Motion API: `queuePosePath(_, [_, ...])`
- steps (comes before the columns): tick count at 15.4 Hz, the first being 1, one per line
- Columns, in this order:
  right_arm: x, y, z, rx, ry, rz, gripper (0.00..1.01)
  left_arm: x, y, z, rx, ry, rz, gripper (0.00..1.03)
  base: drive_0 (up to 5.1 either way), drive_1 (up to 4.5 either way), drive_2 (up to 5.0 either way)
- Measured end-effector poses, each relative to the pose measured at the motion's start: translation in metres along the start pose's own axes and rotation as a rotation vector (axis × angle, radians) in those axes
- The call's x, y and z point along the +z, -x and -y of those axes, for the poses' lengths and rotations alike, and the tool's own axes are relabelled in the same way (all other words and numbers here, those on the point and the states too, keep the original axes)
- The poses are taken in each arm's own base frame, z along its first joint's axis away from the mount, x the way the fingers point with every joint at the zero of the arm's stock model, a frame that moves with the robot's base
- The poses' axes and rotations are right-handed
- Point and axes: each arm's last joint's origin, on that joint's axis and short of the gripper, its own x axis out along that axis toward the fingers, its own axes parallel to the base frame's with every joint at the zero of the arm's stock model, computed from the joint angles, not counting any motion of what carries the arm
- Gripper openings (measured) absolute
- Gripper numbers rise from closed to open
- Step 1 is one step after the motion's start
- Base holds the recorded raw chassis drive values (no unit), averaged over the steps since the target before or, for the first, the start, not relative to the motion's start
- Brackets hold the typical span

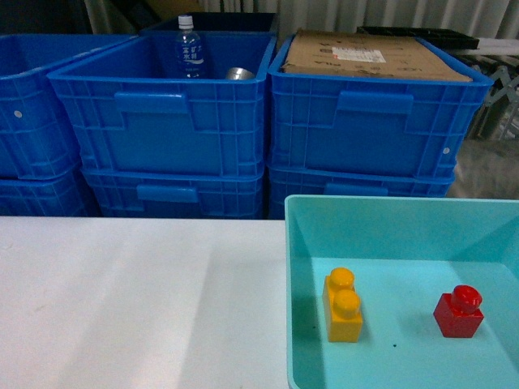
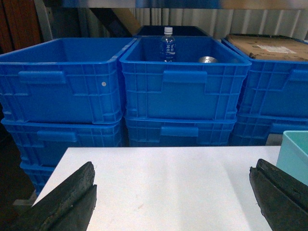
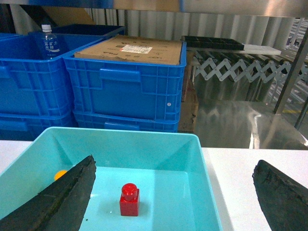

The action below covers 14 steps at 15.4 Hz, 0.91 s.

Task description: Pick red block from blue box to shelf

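Observation:
The red block (image 1: pixel 459 312) stands upright on the floor of the blue box (image 1: pixel 389 235), towards its right side. In the right wrist view the red block (image 3: pixel 129 199) sits low and left of centre inside the blue box (image 3: pixel 120 144), and my right gripper (image 3: pixel 175 162) is open above the tub's right half with nothing between its fingers (image 3: pixel 62 197). My left gripper (image 2: pixel 174 166) is open over bare white table, and the box's corner (image 2: pixel 296 154) is just to its right. A shiny steel upright of the shelf (image 3: pixel 291 72) shows at the far right. Neither gripper appears in the head view.
A yellow-orange two-stud brick (image 1: pixel 343 305) lies left of the red block in the tub. Stacked dark blue crates (image 1: pixel 162 121) stand behind the white table (image 1: pixel 138 300), one holding a water bottle (image 1: pixel 189 49), another topped with cardboard (image 1: pixel 365 55). A grey folding lattice (image 3: pixel 240 67) stands at the back right.

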Motion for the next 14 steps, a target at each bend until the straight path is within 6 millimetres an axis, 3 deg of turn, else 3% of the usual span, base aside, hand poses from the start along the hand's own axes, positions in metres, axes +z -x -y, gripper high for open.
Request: queuePosePath(14, [0.0008, -0.0025, -0.0032, 0.029, 0.011, 0.001, 0.98, 0.0000, 0.0000, 0.0000, 0.000, 0.000, 0.000, 0.98, 0.0, 0.00, 0.0])
